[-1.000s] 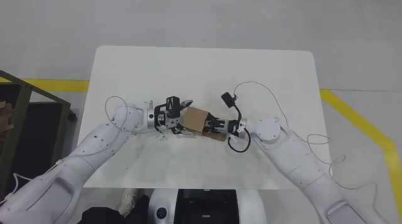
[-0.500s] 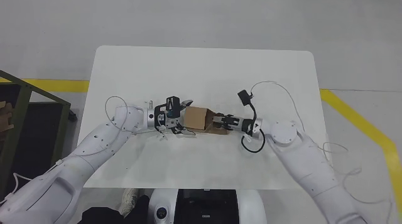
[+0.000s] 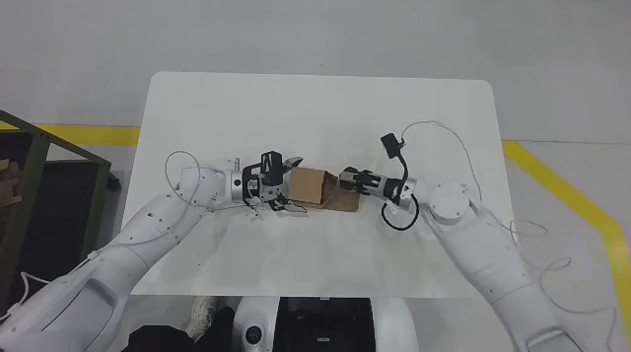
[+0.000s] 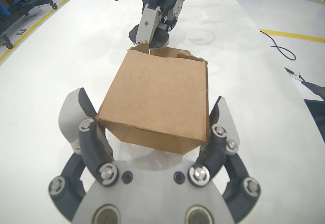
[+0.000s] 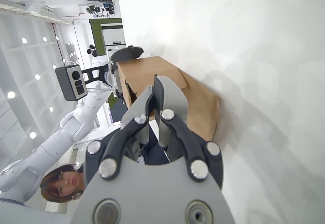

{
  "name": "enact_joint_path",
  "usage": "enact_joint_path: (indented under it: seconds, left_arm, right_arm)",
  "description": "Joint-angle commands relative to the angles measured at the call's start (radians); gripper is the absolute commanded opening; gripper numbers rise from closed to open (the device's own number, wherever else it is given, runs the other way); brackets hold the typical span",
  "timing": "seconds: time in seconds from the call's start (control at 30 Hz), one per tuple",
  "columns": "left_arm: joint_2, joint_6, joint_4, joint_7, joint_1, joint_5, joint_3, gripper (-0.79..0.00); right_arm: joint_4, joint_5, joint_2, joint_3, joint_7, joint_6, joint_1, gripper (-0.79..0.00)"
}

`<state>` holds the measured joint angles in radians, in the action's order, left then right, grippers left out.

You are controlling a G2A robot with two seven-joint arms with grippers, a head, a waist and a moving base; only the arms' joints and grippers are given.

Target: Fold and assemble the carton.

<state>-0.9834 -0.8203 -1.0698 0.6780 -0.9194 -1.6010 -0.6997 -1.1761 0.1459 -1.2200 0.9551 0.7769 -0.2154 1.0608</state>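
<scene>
Carton [image 4: 157, 92] stays between open fingers of left end effector [image 4: 151, 104]; closed right end effector [image 5: 154, 90] has withdrawn to its rim.

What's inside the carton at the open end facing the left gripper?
Only bare cardboard inner walls show at the carton mouth, between the fingers of the left gripper; nothing visible inside. Its top panel covers the deeper interior toward the right gripper.

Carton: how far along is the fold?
Done: carton is squared up into a box body, lying on the table. At the hands: left gripper, open, is around its near end; right gripper, shut, is at a far-end flap. Left: both ends look open, flaps untucked.
</scene>
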Motion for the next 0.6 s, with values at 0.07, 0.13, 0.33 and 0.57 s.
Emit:
enact_joint_path:
  seconds: [0.07, 0.13, 0.33, 0.57]
  left_arm:
    - [0.000, 0.000, 0.000, 0.000, 0.000, 0.000, 0.000, 0.000]
    - [0.000, 0.000, 0.000, 0.000, 0.000, 0.000, 0.000, 0.000]
    - [0.000, 0.000, 0.000, 0.000, 0.000, 0.000, 0.000, 0.000]
    - [0.000, 0.000, 0.000, 0.000, 0.000, 0.000, 0.000, 0.000]
  right_arm:
    - [0.028, -0.008, -0.009, -0.029, 0.028, -0.031, -0.017, -0.785]
    - [0.033, -0.015, -0.010, -0.036, 0.036, -0.032, -0.017, -0.785]
    - [0.025, -0.029, -0.012, -0.046, 0.042, -0.031, -0.004, -0.785]
    - [-0.003, -0.003, -0.021, -0.059, 0.005, -0.007, 0.011, -0.785]
